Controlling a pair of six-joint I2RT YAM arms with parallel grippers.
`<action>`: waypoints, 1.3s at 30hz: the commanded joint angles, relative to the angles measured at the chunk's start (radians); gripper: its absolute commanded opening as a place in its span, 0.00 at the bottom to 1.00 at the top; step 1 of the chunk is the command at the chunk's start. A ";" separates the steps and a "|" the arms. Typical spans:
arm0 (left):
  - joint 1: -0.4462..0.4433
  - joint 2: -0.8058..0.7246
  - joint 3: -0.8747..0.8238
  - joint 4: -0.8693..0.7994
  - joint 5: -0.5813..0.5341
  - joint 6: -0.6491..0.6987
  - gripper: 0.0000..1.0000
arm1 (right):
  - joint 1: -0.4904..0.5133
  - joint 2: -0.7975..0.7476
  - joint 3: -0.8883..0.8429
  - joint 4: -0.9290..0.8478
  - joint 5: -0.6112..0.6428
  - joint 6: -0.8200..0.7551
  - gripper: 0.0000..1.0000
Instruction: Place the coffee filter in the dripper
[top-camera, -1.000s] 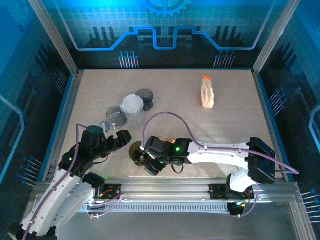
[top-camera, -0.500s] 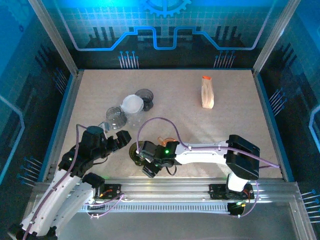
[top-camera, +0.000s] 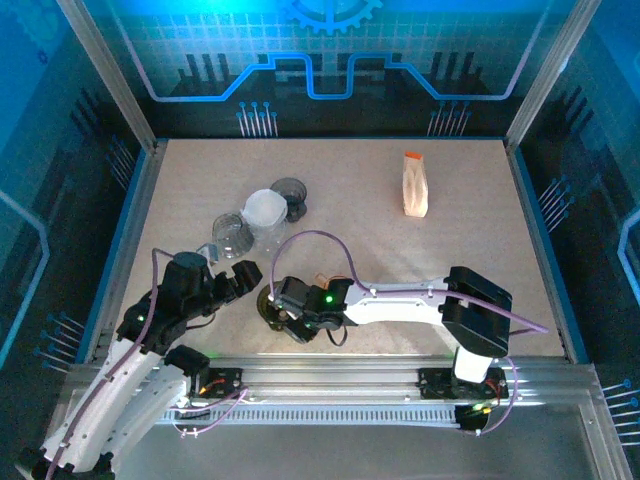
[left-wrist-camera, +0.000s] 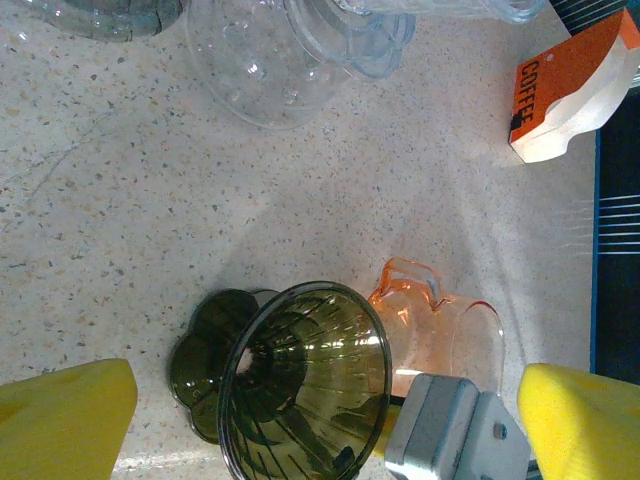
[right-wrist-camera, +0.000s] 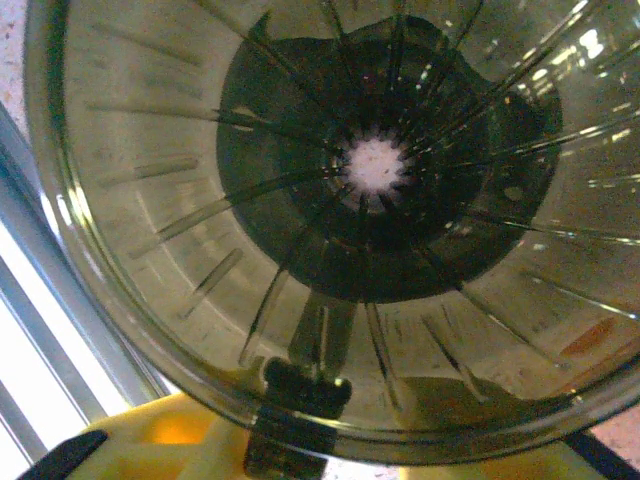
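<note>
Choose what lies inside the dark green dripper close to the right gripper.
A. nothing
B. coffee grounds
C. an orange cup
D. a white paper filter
A: the right wrist view looks straight down into the dark green dripper, and its ribbed wall shows bare all the way round, with nothing resting in it.

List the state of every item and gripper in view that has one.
Green dripper: empty, no filter inside.
Orange dripper: empty.
Filter: resting on a clear dripper, not picked up.
Left gripper: open, holding nothing.
Right gripper: astride the green dripper's handle; firm grip not clear.
</note>
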 joint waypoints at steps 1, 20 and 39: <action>0.007 -0.002 -0.005 -0.010 -0.010 -0.008 0.99 | -0.010 -0.005 0.016 0.015 0.008 -0.001 0.31; 0.007 0.049 0.044 0.043 -0.006 0.025 0.99 | -0.030 -0.340 -0.065 -0.066 0.027 -0.004 0.14; 0.007 0.066 0.008 0.074 0.026 0.001 0.99 | -0.039 -0.375 -0.124 0.096 0.034 -0.037 0.09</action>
